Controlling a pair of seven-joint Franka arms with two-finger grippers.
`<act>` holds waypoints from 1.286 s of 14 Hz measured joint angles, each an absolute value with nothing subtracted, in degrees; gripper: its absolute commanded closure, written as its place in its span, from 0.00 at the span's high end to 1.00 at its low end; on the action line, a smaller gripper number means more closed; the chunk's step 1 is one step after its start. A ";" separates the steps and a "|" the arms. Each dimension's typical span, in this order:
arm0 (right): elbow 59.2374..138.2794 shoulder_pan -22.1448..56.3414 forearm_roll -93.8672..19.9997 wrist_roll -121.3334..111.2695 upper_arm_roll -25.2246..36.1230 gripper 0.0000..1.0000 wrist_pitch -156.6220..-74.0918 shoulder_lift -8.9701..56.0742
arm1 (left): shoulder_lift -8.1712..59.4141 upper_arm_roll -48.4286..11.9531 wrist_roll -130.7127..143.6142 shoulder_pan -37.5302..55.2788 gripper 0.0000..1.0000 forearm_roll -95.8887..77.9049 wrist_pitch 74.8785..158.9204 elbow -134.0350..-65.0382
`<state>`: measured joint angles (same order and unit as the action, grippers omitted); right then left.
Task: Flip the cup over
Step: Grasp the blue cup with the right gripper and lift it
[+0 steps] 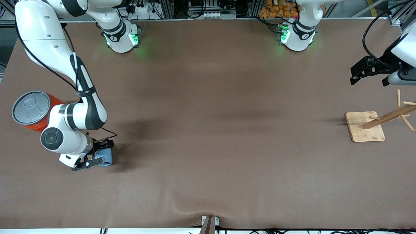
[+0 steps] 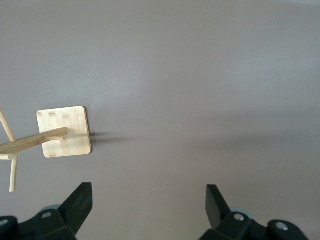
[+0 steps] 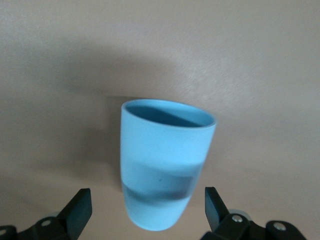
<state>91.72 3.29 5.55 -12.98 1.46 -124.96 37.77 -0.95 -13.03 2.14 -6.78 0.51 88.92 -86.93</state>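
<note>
Brown tabletop (image 1: 208,130) lower left: my right end effector (image 3: 145,212), spread, straddles the cup (image 3: 165,170); I'd pinch squarely mid-body. Left end effector (image 2: 147,207), spread, waits.

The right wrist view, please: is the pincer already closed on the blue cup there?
No, the right pincer stands open, its fingers set apart on either side of the cup without touching it.
</note>
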 measured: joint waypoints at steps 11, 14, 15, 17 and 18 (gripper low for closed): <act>92.39 1.93 1.64 -12.84 1.51 1.00 -127.35 39.43 | -1.40 -13.03 2.14 -6.78 1.00 0.51 88.26 -86.89; 92.46 1.43 1.22 -12.84 1.51 1.00 -131.30 41.17 | -1.77 -13.02 2.14 -6.90 1.00 0.51 87.81 -86.84; 92.47 1.15 1.21 -12.84 1.51 0.91 -132.50 41.75 | -1.87 -13.02 2.14 -6.93 1.00 0.51 87.76 -86.84; 92.47 0.76 1.21 -12.84 1.51 0.61 -134.11 42.43 | -1.94 -13.01 2.14 -6.97 1.00 0.51 87.74 -86.84; 92.39 0.71 1.17 -12.84 1.49 0.57 -134.29 42.44 | -1.94 -13.01 2.14 -7.02 1.00 0.51 87.73 -86.84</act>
<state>92.39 0.71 1.17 -12.84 1.49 -134.29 42.44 -1.94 -13.01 2.14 -7.02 0.51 87.73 -86.84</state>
